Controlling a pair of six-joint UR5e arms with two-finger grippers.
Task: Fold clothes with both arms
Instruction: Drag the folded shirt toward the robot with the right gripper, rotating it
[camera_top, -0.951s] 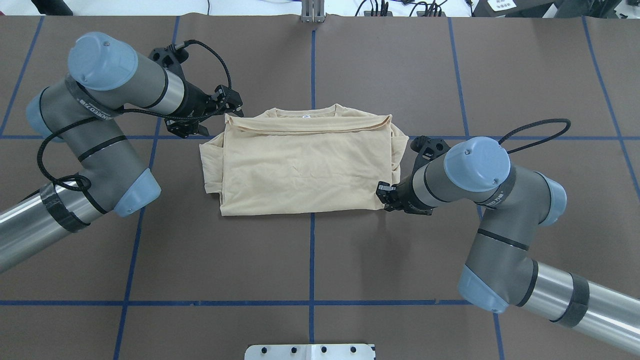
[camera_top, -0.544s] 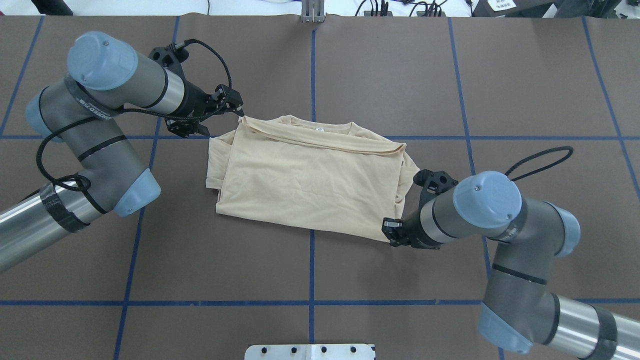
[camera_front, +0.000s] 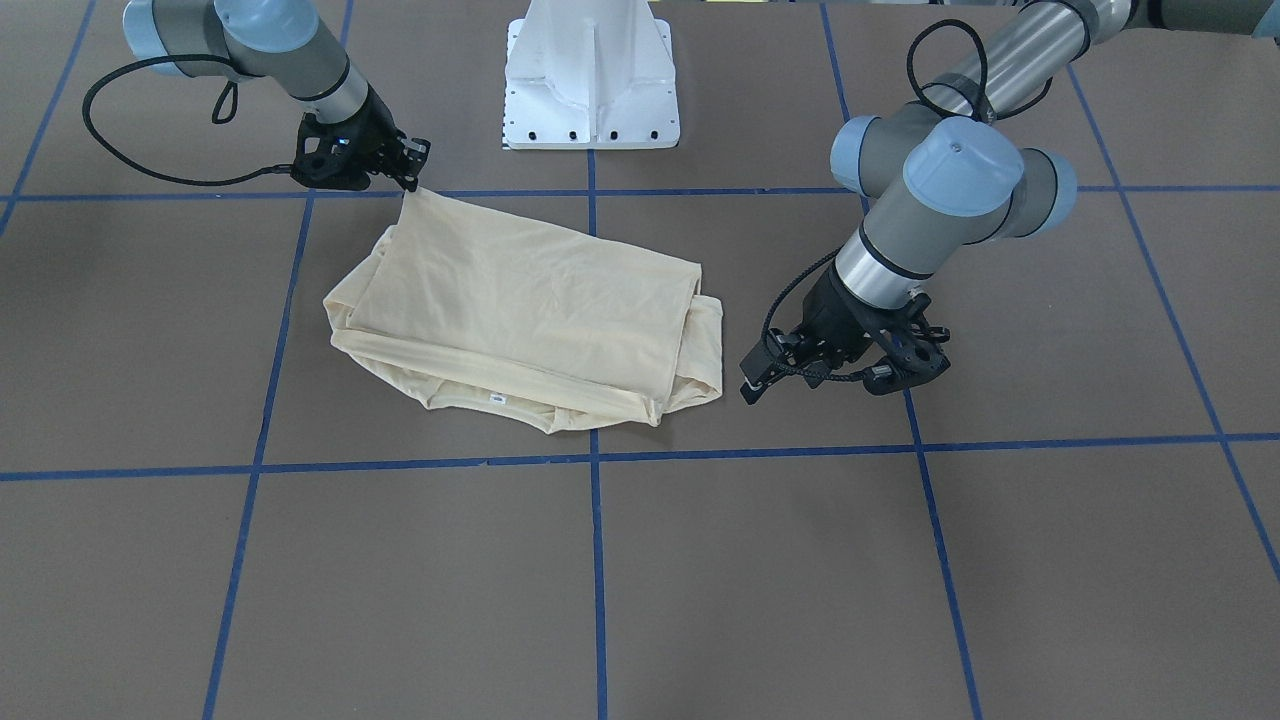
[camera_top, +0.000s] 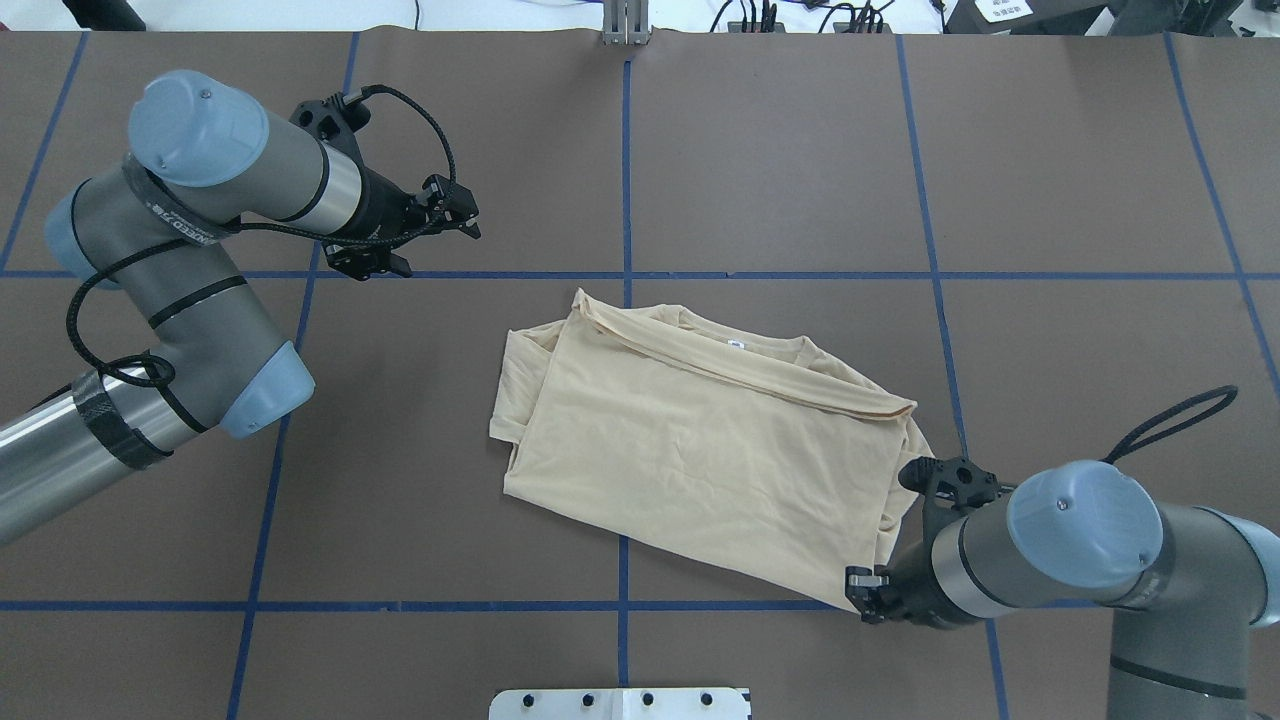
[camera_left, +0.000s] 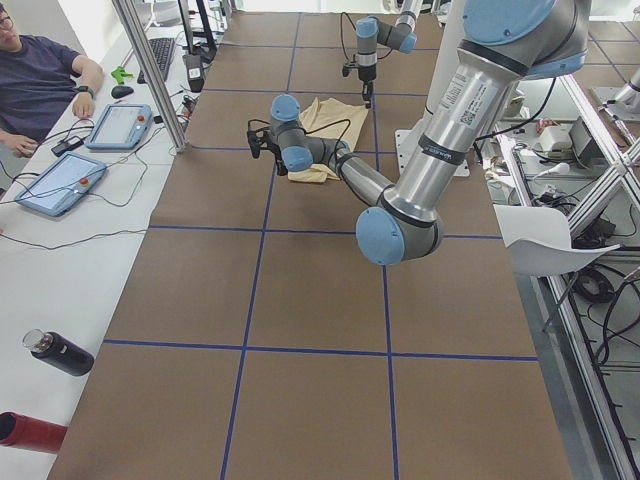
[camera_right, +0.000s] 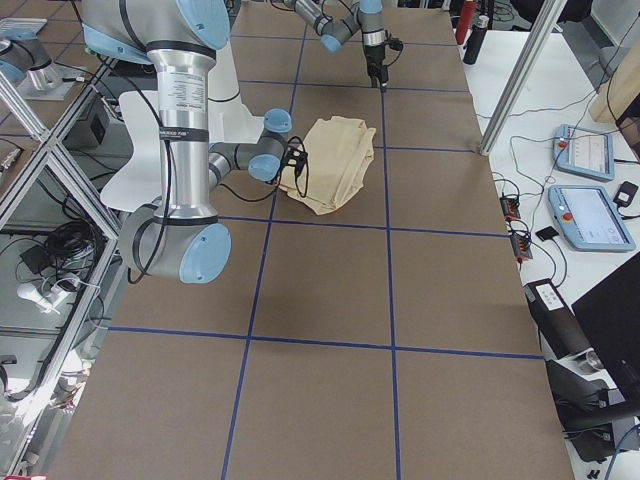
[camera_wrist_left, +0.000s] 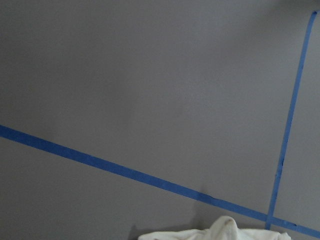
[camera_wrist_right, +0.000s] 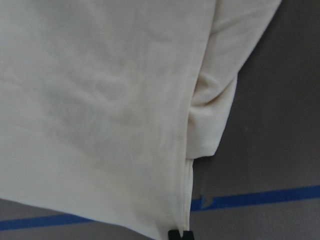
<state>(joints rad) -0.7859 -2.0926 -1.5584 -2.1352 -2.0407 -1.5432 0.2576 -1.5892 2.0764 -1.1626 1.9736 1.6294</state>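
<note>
The cream-yellow shirt (camera_top: 700, 450) lies folded on the brown table, plain side up, with its white neck label (camera_top: 735, 344) at the far edge. It lies skewed, its near-right corner pulled towards the robot. My right gripper (camera_top: 862, 592) is shut on that corner; it also shows in the front view (camera_front: 412, 180). In the right wrist view the cloth (camera_wrist_right: 100, 100) fills the left and middle of the frame. My left gripper (camera_top: 468, 222) is open and empty, well left of and beyond the shirt. In the front view it (camera_front: 752, 388) stands apart from the cloth (camera_front: 520, 300).
The white pedestal base (camera_front: 590, 80) stands at the robot's side of the table. Blue tape lines (camera_top: 625, 180) mark a grid. In the left side view an operator (camera_left: 40, 80) sits beside control tablets (camera_left: 120, 125), and a dark bottle (camera_left: 58, 352) lies on the side bench.
My right gripper has dragged the shirt towards the robot and to the right, turning it askew. My left gripper has stayed open and about where it was.
</note>
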